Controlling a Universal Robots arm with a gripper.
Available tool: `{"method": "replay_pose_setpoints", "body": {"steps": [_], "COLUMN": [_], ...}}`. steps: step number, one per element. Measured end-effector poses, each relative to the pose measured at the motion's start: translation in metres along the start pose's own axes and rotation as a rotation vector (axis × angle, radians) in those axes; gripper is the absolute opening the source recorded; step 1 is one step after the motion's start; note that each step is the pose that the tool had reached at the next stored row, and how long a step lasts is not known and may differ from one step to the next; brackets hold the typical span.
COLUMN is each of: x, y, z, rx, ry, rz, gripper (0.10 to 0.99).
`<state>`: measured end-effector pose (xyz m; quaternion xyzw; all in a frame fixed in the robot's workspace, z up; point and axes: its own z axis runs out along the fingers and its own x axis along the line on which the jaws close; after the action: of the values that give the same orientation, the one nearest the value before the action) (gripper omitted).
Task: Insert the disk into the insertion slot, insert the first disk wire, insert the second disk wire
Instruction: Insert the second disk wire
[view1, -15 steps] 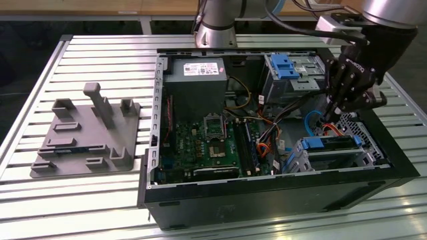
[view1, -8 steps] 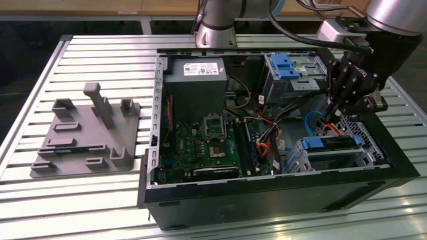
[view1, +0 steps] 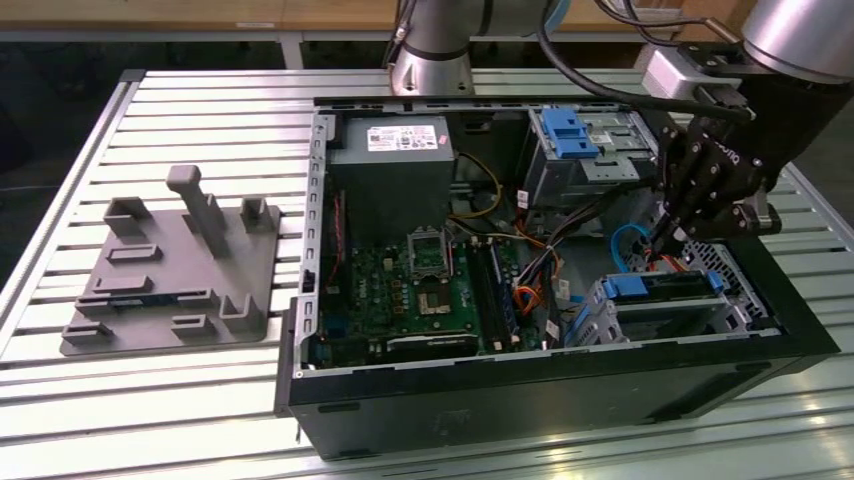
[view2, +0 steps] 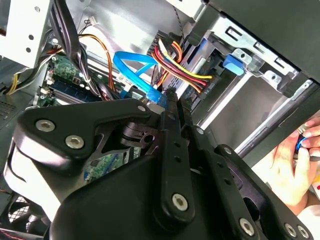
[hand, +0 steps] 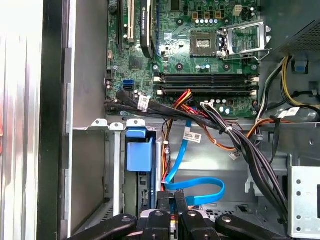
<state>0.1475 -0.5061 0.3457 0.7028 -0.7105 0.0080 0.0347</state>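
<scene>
Exterior view, left to right.

- Grey fixture (view1: 160, 290) on slatted surface (view1: 80, 400), well apart from tool. Not in play.
- Open case (view1: 534, 400) mid-frame, board (view1: 400, 300) on its floor, away from tool toward the exterior view's left.
- Tool (view1: 663, 240) down inside case at the exterior view's right, tip low among the wiring.
- Disk (view1: 657, 288) just below and beyond tool tip, seated in slot (view1: 727, 300), blue carrier showing at the cage mouth. Judged: first step done, wire work in hand.

Wrist views.

- Blue wire (hand: 200, 192) looped on the case floor right at tool (hand: 172, 200), one run climbing toward the board.
- Blue wire plug end (view2: 154, 95) at tool tip (view2: 175, 100) in the second wrist view. Cannot tell whether tool is clenched on it or released.
- Red-yellow bundle (view2: 180, 65) just past the tip, running to the disk's back edge.
- Carrier tab (view2: 232, 64) further out from the tip.
- Hand (view2: 292, 155) outside the case, well off from tool, holding something small and blue.

To do this step well, by judgement:

- Keep plug square to the disk's port; no twisting.
- Push straight and gently. A thin plug may skew if pinched off-centre.
- Mind the red-yellow bundle crowding the approach.
- Leave slack in the loop so nothing drags the plug sideways.
</scene>
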Motion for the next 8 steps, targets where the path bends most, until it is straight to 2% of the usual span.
{"method": "replay_pose_setpoints", "body": {"steps": [3, 8], "x": [0.0015, 0.0015], "y": [-0.0019, -0.0020], "z": [0.0003, 0.0003], "rx": [0.000, 0.000], "ry": [-0.0038, -0.0040], "rz": [0.001, 0.002], "gripper": [0.161, 0.161]}}
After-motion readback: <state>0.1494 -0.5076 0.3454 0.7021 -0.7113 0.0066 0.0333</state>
